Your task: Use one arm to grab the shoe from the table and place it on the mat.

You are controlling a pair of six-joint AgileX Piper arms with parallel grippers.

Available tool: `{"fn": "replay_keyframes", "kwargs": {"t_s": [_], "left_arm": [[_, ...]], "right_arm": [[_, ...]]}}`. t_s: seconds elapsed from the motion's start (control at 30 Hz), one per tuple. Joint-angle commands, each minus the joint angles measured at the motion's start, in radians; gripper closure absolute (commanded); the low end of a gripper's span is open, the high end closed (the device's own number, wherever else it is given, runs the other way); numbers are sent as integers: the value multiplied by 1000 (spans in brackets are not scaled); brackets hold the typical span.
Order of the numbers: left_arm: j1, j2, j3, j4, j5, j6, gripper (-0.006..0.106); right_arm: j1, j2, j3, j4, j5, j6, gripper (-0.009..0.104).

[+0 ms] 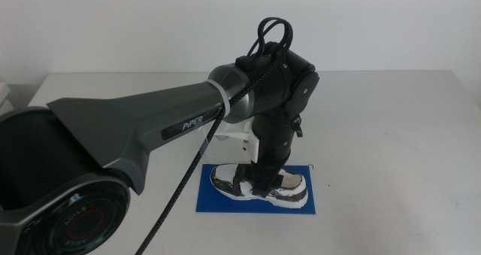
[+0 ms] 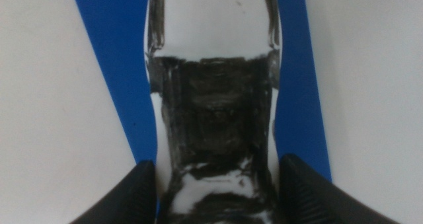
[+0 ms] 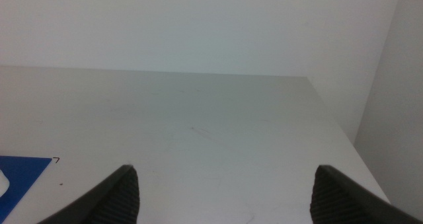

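One shoe [image 1: 259, 183]; one mat [image 1: 214, 200].

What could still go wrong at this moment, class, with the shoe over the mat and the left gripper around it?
1. The left gripper has a jaw on each side of the shoe; if it lifts away without opening fully, it may drag the shoe off the mat.
2. The shoe lies toward the mat's right end, so a small nudge could push it over that edge.
3. The right gripper waits open over the table, posing little risk.
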Motion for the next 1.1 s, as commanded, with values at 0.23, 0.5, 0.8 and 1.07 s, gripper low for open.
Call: {"fn": "replay_keyframes", "kwargs": {"t_s": [0.23,0.5,0.8,1.07], "left_arm": [[-5,-65,-29,8,95,-24,7],[-5,-99,-29,7,96,-24,7],[-5,-135,-29,1,97,-24,7],[-5,-196,-29,2,97,-24,7]], "right_arm": [[-4,-21,-10,-8,-79,-13,29],[-4,-21,-10,-8,-79,-13,29],[-4,-21,-10,-8,-79,-13,29],[-4,-21,-10,-8,-79,-13,29]]}}
